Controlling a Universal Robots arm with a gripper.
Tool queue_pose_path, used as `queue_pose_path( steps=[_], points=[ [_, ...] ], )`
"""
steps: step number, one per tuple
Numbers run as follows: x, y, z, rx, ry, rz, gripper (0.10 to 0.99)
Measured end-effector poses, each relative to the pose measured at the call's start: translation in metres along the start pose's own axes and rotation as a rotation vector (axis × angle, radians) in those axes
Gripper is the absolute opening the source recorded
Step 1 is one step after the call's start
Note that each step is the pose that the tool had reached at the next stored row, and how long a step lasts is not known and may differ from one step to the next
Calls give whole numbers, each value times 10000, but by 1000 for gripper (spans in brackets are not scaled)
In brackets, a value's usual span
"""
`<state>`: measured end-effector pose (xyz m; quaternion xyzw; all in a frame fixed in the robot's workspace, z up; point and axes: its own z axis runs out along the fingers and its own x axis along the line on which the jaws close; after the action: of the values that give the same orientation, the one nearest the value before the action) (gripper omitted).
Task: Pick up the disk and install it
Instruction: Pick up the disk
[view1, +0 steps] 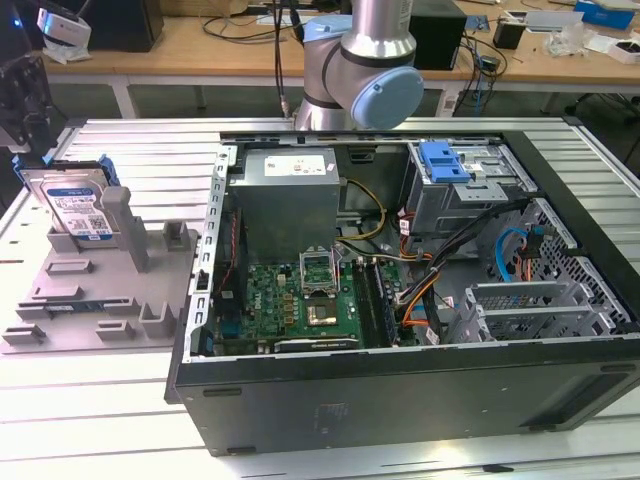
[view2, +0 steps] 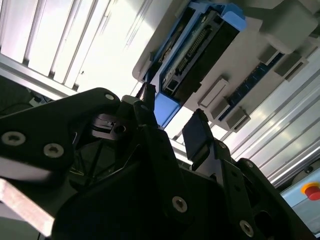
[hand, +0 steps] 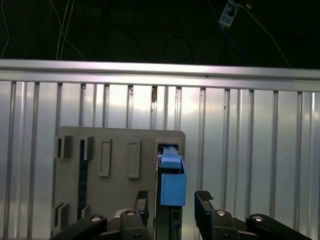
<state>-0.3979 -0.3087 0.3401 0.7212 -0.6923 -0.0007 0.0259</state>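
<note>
Black claw (hand: 172, 200) fingers (hand: 204, 201) sit closest in both wrist views. They are spread and released, straddling the blue plastic bracket (hand: 173, 186) that frames the disk, and the first wrist view shows a gap on either side.

In the exterior view, the ribbed aluminium surface (view1: 100, 430) carries an open black computer case (view1: 400, 405) lying on its side. Inside the case are a grey power supply box (view1: 285, 195), a green motherboard (view1: 290, 300), and a metal drive cage (view1: 485, 190) topped by a blue latch piece (view1: 445, 160). The silver-and-blue robot arm (view1: 365, 70) rises behind the case.

At the exterior view's left, a grey plastic holder (view1: 100, 295) keeps the flat silver disk (view1: 72, 205) standing on edge. Its white-and-blue barcode label faces outward, with print too small to read.
</note>
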Motion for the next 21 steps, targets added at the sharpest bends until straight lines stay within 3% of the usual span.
queue_pose_path(
  steps=[21],
  points=[
    [-66, 51, 149, 1, 0, 0, 498]
  ],
)
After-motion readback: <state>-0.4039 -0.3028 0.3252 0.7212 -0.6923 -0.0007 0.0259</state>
